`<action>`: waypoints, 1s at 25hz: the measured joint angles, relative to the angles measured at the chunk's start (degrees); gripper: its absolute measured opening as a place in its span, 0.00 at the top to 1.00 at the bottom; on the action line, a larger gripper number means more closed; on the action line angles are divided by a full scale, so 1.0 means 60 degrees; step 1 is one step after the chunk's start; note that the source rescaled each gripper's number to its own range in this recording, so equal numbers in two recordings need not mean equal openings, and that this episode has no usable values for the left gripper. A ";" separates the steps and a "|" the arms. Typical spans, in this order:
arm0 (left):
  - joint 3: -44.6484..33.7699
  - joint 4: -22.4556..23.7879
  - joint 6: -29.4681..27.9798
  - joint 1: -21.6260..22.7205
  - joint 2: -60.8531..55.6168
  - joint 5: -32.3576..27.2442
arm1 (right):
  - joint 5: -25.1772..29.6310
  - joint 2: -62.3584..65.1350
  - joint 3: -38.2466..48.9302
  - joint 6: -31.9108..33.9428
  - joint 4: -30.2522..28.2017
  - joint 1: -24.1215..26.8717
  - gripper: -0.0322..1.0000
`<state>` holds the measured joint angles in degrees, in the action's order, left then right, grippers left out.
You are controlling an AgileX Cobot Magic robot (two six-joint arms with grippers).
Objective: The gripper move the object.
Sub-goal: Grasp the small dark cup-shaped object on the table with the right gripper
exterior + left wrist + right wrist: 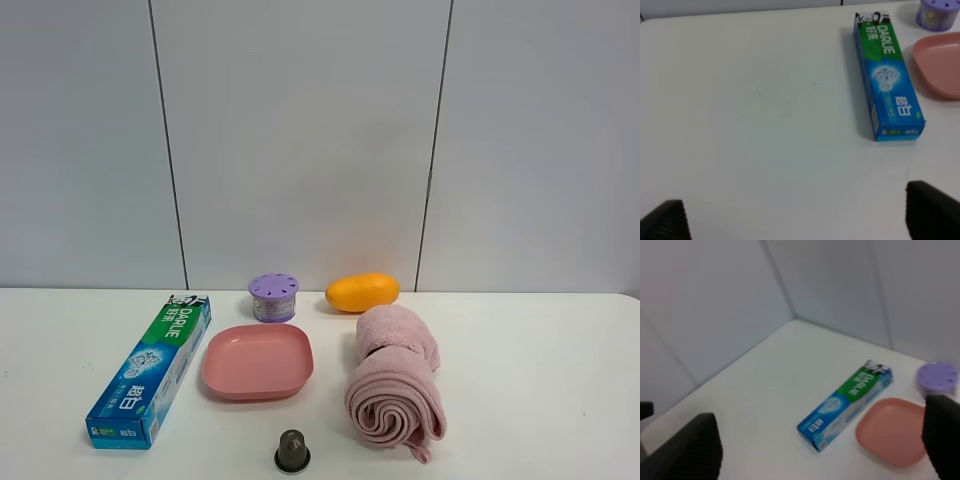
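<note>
Capsule (292, 452) near pink plate (258, 362), untouched; left hand (799, 215), right hand (816, 442) spread wide, holding nothing.

Plate (258, 362) on the table (540, 380), taken as landmark. Toothpaste box (152, 368) lies just left of the plate. Holed-lid container (273, 297) stands just behind it, and the mango (362, 292) behind and to the right. Rolled towel (393, 382) lies near its right side. Capsule (292, 452) stands in front, apart.

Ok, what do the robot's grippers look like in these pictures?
Only fingertips show. The left gripper has black, blocky fingers with a finely ribbed surface; the right gripper looks the same, blurred. No cables, markings or arms are visible.
</note>
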<state>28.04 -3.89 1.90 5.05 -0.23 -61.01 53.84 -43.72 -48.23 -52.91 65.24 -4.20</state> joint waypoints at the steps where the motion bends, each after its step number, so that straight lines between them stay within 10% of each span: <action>1: 0.0000 0.0000 0.0000 0.0000 0.0000 0.0000 | 0.0106 -0.0551 -0.0340 -0.0335 0.0027 -0.0162 0.00; 8: 0.0000 0.0000 0.0000 0.0000 0.0000 0.0000 | -0.0698 -0.3706 -0.2852 0.0580 -0.2997 -0.3257 0.04; 13: 0.0000 0.0000 0.0000 0.0000 0.0000 0.0000 | -0.1140 -0.5851 -0.4320 0.5271 -0.7184 -0.5821 0.08; 17: 0.0000 0.0000 0.0000 0.0000 0.0000 0.0000 | 0.0270 -0.7568 -0.5388 0.9164 -0.9490 -0.6645 0.08; 25: 0.0000 0.0000 0.0000 0.0000 0.0000 0.0000 | 0.0196 -1.0195 -0.5811 1.0186 -1.0305 -0.7669 0.08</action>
<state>28.04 -3.89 1.90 5.05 -0.23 -61.01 55.01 -104.89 -83.09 8.20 3.41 -50.21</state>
